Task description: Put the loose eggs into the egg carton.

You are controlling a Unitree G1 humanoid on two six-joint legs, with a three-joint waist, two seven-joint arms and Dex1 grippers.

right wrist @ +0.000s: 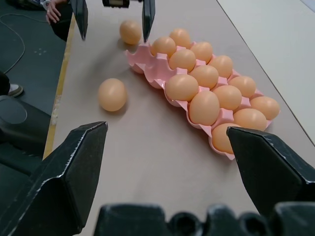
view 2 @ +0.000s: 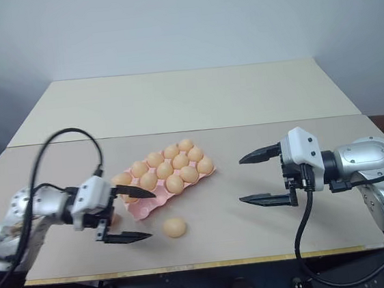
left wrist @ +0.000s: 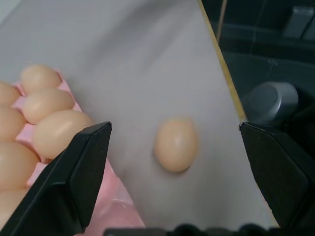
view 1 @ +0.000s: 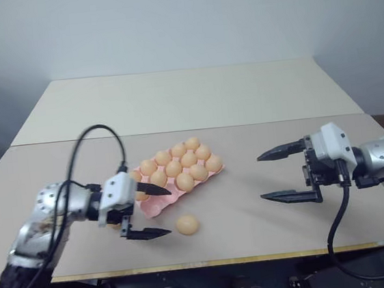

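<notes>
A pale table [view 1: 251, 179] runs across the scene, made of two tops that meet at a seam behind the work; near its front half, left of centre, lies the pink egg carton [view 1: 158, 197], set at a slant, its cups mostly filled with tan eggs and a few at its left end showing bare pink; the right arm reaches in from the right side, and the right gripper [view 1: 282, 173] hangs above bare table well to the right of the carton, its two black fingers spread wide with nothing between them, pointing toward the carton; the left gripper [view 1: 154, 211] sits low at the carton's front-left end, fingers likewise spread wide and holding nothing, one finger over the carton's edge and the other nearer the table's front edge; one loose egg [view 1: 187, 225] rests on the table just in front of the carton, a little past the tips of the left fingers and in line with the gap between them; another egg [right wrist: 130, 31] lies on the table beside the carton's left end, close to the left gripper.
</notes>
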